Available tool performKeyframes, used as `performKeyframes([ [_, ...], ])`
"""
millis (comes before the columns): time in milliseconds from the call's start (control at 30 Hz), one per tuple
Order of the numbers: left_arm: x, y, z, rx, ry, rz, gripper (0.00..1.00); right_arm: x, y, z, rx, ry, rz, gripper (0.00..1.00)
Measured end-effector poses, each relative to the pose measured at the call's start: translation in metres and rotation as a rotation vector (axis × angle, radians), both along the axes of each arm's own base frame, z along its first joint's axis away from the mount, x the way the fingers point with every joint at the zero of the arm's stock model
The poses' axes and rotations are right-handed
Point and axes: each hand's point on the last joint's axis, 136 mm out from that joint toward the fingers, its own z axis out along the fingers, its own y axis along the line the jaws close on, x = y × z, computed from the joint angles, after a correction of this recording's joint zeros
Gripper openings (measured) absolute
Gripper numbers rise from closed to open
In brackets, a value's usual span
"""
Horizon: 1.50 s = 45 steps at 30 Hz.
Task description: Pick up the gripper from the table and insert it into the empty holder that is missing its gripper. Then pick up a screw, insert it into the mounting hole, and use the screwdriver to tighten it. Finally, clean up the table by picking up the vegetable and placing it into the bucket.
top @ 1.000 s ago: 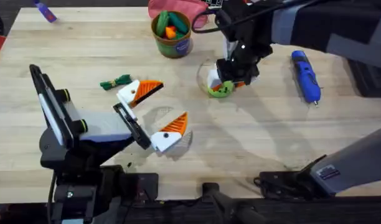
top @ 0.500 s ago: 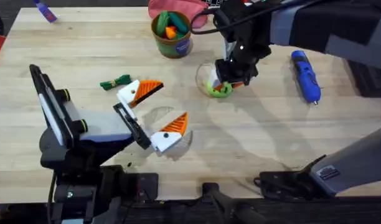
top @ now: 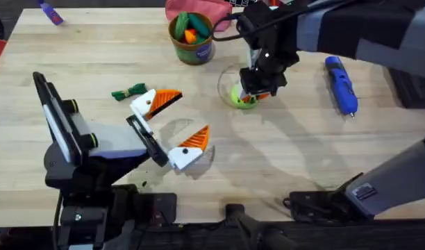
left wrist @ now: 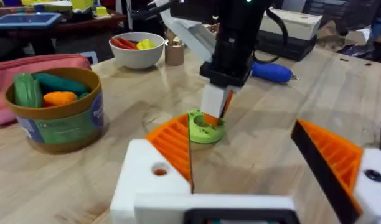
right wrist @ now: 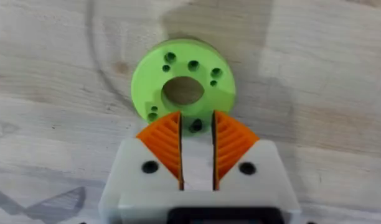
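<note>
Pale wooden desk [top: 303, 153] is seen beneath the right pincer [right wrist: 197, 134], nearly clenched over a flat green perforated plastic disc [right wrist: 183, 84]. Being rigid, light and slick, the disc is best gripped across its rim. The left pincer [top: 172, 123] is held released near the front edge.

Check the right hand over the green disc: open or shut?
Nearly shut, holding nothing visible. The right hand shows its orange pads with a narrow gap between them, tips at the near edge of the green disc.

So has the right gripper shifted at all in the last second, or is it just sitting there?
Barely. The right gripper stays over the green disc, which has edged slightly toward the bucket, away from the robot's base, and so has the gripper.
</note>
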Motion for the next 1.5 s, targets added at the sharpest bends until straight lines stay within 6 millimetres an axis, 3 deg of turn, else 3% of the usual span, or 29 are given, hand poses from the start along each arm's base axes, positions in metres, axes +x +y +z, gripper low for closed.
performKeyframes([
  [133, 0.000, 0.000, 0.000, 0.000, 0.000, 0.000, 0.987, -0.001, 0.000, 0.000, -0.003, 0.004, 0.001, 0.201],
  [267, 0.000, 0.000, 0.000, 0.000, 0.000, 0.000, 0.986, -0.002, 0.000, -0.001, -0.003, 0.004, 0.002, 0.014],
  [733, 0.000, 0.000, 0.000, 0.000, 0.000, 0.000, 0.988, -0.004, -0.002, 0.005, -0.013, 0.021, 0.000, 0.006],
  [867, 0.000, 0.000, 0.000, 0.000, 0.000, 0.000, 0.988, -0.003, -0.001, 0.033, -0.019, 0.032, 0.007, 0.006],
  [1167, 0.000, 0.000, 0.000, 0.000, 0.000, 0.000, 0.988, 0.013, 0.019, 0.146, 0.056, -0.122, 0.091, 0.006],
  [1333, 0.000, 0.000, 0.000, 0.000, 0.000, 0.000, 0.987, 0.007, 0.049, 0.192, 0.097, -0.227, 0.255, 0.006],
  [1500, 0.000, 0.000, 0.000, 0.000, 0.000, 0.000, 0.985, -0.006, 0.082, 0.222, 0.130, -0.311, 0.436, 0.006],
])
